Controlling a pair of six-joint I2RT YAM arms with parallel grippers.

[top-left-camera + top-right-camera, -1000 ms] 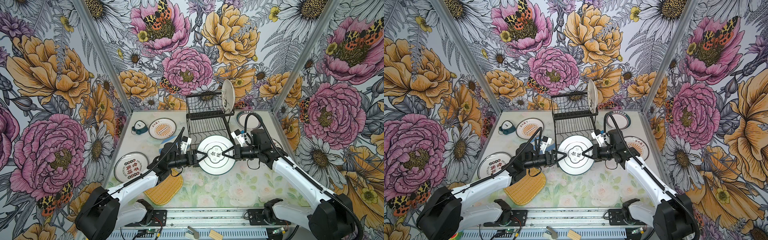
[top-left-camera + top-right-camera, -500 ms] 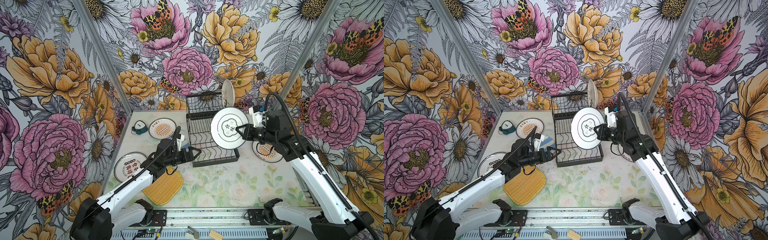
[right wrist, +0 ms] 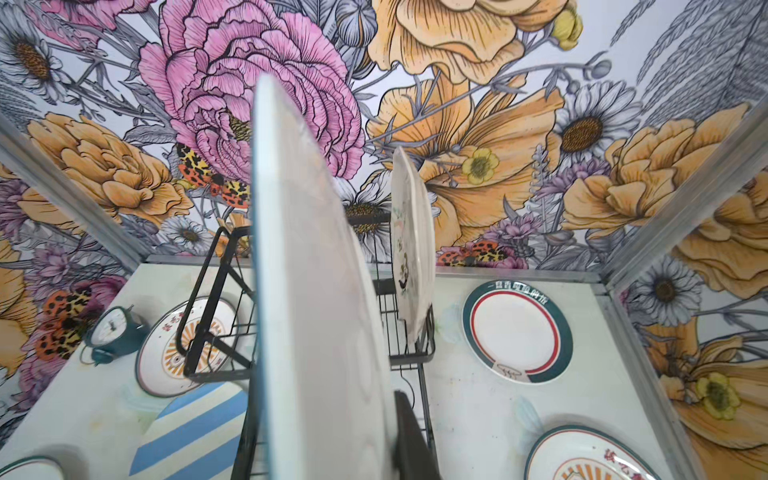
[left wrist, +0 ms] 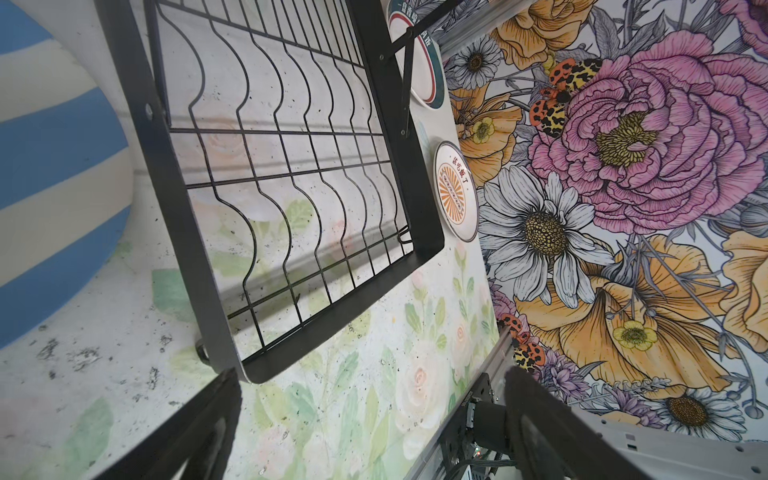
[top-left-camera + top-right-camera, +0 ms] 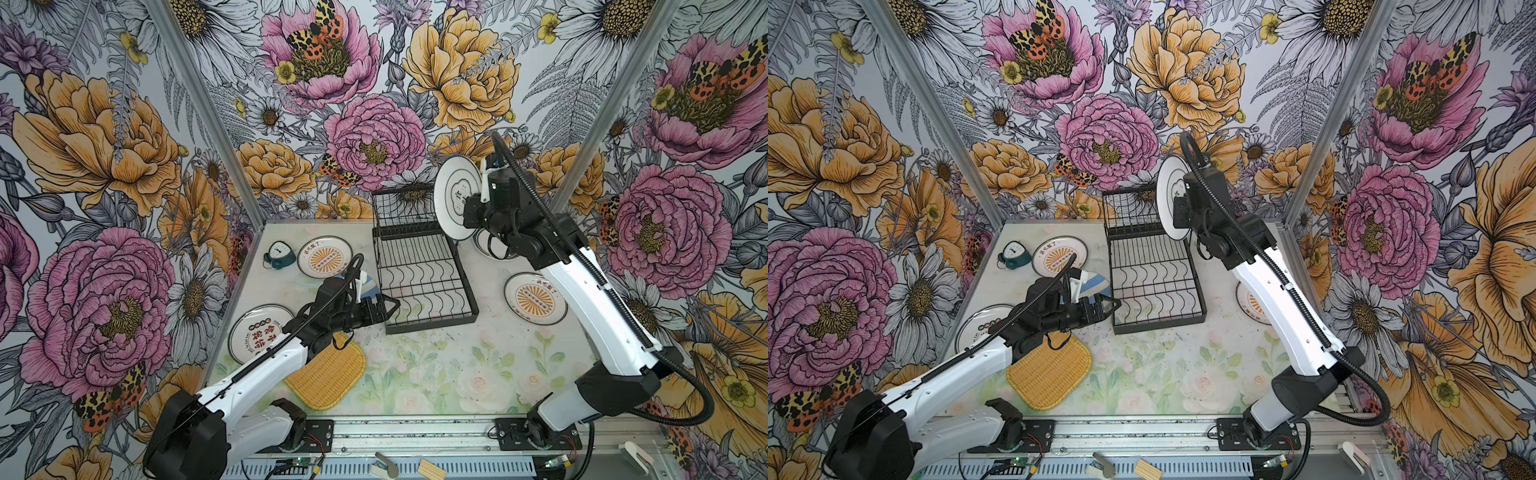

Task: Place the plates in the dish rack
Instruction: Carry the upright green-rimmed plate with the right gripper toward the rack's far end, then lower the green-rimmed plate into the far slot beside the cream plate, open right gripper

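Observation:
My right gripper (image 5: 473, 212) (image 3: 328, 436) is shut on a white dark-rimmed plate (image 5: 455, 203) (image 5: 1168, 195) (image 3: 316, 291), held on edge in the air over the back right of the black wire dish rack (image 5: 419, 274) (image 5: 1152, 282). In the right wrist view a flower-printed plate (image 3: 411, 257) stands upright in the rack just beyond the held one. My left gripper (image 5: 388, 307) (image 4: 372, 374) is open and empty, low over the table at the rack's front left corner (image 4: 257, 370).
Lying flat on the table are two orange sunburst plates (image 5: 325, 257) (image 5: 535, 298), a red-character plate (image 5: 257, 332), a yellow woven plate (image 5: 326, 376), a blue striped plate (image 3: 195, 428) under my left arm and a green-ringed plate (image 3: 517, 330). A teal clock (image 5: 279, 253) sits back left.
The right gripper carried the plate up and back from over the rack's front, turning it on edge. The left gripper came off that plate, opened fully and drew back left.

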